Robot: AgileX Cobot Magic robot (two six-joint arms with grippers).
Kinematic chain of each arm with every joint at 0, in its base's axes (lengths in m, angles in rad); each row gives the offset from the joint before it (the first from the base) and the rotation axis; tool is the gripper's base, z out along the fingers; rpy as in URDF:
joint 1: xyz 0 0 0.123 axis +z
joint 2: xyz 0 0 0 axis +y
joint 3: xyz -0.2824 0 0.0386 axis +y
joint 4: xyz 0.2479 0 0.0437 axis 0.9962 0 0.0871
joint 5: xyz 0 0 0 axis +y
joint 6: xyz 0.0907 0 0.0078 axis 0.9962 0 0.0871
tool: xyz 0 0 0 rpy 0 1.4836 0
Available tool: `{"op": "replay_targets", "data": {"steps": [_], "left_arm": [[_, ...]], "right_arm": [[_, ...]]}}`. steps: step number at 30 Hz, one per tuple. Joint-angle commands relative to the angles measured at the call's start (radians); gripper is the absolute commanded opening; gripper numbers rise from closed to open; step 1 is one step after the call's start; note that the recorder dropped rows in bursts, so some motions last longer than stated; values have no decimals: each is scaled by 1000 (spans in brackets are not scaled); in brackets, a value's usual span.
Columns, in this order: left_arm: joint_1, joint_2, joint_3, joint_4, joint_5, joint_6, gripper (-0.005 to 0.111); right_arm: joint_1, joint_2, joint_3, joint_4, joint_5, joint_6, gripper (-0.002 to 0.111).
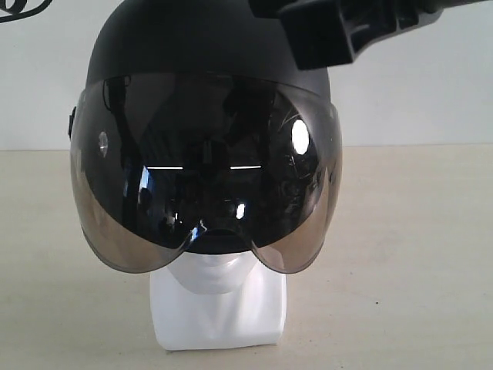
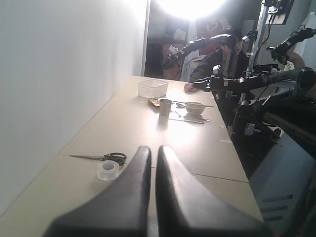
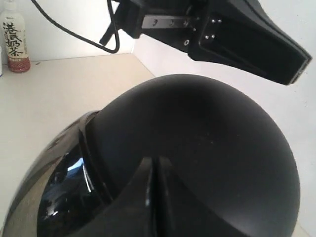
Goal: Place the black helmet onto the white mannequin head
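The black helmet (image 1: 192, 38) sits over the white mannequin head (image 1: 219, 308). Its smoky visor (image 1: 204, 169) covers the face, so only the chin, neck and blocky base show below. In the right wrist view my right gripper (image 3: 157, 162) is shut with nothing between its fingers. Its tips are right at the top of the helmet's shell (image 3: 207, 148); contact cannot be told. My left gripper (image 2: 153, 150) is shut and holds nothing; it points along the table, and no helmet appears in its view. A black arm housing (image 1: 323, 31) hangs over the helmet's upper right.
Scissors (image 2: 106, 157) and a tape roll (image 2: 108, 170) lie near the left gripper. Farther along stand a clear box (image 2: 152, 88), a cup (image 2: 165, 106) and a bowl (image 2: 194, 107). A bottle (image 3: 14, 37) stands by the wall. Another arm's body (image 3: 247, 39) hovers above the helmet.
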Motion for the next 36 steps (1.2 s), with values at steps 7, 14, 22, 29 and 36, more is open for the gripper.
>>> {"op": "replay_targets", "data": {"steps": [7,14,22,29,36], "left_arm": [[-5,0,35,38,-2,-21,4],[-5,0,50,38,-2,-84,4],[-5,0,50,51,-2,-110,4],[-5,0,50,65,-2,-118,4],[-5,0,50,65,-2,-118,4]], "right_arm": [[0,4,-3,103,-28,-84,0],[0,4,-3,171,-28,-90,0],[0,5,-3,222,-15,-128,0],[0,16,-3,222,16,-128,0],[0,16,-3,234,60,-131,0]]}}
